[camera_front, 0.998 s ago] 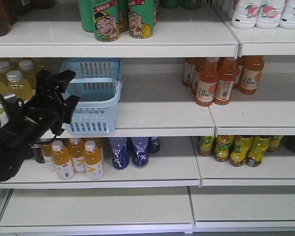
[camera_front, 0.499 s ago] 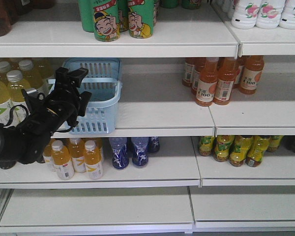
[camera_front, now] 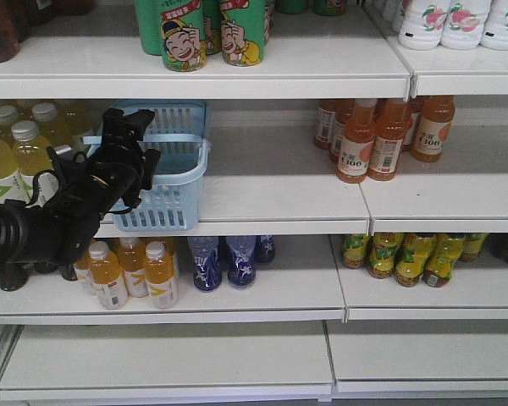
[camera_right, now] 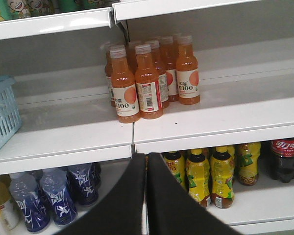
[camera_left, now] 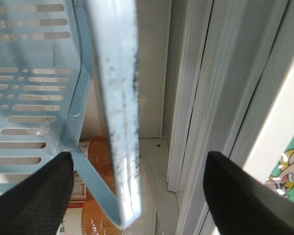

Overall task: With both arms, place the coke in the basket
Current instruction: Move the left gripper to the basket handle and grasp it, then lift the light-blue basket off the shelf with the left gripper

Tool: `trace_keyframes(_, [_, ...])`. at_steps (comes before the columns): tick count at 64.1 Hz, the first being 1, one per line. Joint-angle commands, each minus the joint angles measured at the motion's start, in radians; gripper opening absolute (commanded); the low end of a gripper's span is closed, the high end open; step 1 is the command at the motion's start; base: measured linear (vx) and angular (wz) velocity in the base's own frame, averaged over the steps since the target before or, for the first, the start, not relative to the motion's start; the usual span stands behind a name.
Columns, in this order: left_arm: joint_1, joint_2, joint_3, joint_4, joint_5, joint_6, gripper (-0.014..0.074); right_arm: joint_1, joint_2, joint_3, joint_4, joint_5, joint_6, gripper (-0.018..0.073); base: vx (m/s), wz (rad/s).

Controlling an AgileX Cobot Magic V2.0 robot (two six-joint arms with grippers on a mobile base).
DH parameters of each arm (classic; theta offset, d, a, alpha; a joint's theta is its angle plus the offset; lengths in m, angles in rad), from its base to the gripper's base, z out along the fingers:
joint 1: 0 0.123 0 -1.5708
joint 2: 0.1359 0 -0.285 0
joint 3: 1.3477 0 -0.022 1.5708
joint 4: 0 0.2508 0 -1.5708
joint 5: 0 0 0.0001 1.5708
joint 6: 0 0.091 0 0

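Shelving (camera_front: 279, 199): we count four white boards in the front view, split into left and right bays.

Left arm (camera_front: 42, 224): one, black, reaching up from the lower left to the middle shelf.

Basket (camera_front: 173, 182): one, light blue and slotted, on the middle shelf in the left bay, with its front at the shelf lip. It looks empty from the front.

Left gripper (camera_front: 131, 139): at the basket's left rim. In the left wrist view the left gripper (camera_left: 137, 156) stands wide apart, with the basket's handle (camera_left: 117, 112) running between the two fingers (camera_left: 34, 196). It grips nothing.

Right gripper (camera_right: 146, 155): both fingers are pressed together with nothing between them. It hangs in front of the right bay, well apart from the basket.

Orange drink bottles (camera_right: 149, 81): at least six, clustered on the middle shelf.

Yellow-green bottles (camera_front: 411, 254): five on the shelf below.

Cola bottles (camera_right: 284, 159): at least two, dark with a red label, at the far right of that lower shelf, beside the yellow-green ones.

White bottles (camera_front: 461, 21): three, top right.

Cartoon-face green cans (camera_front: 212, 34): two facing us, with more green behind.

Blue bottles (camera_front: 233, 258): three.

Small orange-juice bottles (camera_front: 134, 271): three, white-capped.

Pale yellow bottles (camera_front: 21, 144): at least four caps, behind the arm.
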Motion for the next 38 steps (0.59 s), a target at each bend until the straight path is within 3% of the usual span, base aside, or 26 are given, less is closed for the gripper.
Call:
trace_keyframes(1, [0.000,-0.043,-0.044,-0.018,-0.065,-0.004,0.0533,-0.007,-0.012,0.006,-0.008,-0.075,-0.006,-0.0005,0.00,0.00])
trace_keyframes(9, [0.000,-0.032,-0.048,-0.028,-0.081,-0.004,0.0510,-0.007,-0.012,0.006,-0.008,-0.075,-0.006,-0.0005,0.00,0.00])
trace_keyframes(15, [0.000,-0.032,-0.048,-0.033,-0.092,-0.004,0.0442,-0.007,-0.012,0.006,-0.008,-0.075,-0.006,-0.0005,0.00,0.00])
trace_keyframes(33, [0.000,-0.032,-0.048,-0.055,-0.100,-0.004,0.0018,-0.007,-0.012,0.006,-0.008,-0.075,-0.006,-0.0005,0.00,0.00])
trace_keyframes(38, [0.000,-0.033,-0.044,-0.023,-0.122,-0.003,-0.0008,-0.007,-0.012,0.006,-0.008,-0.075,-0.006,-0.0005,0.00,0.00])
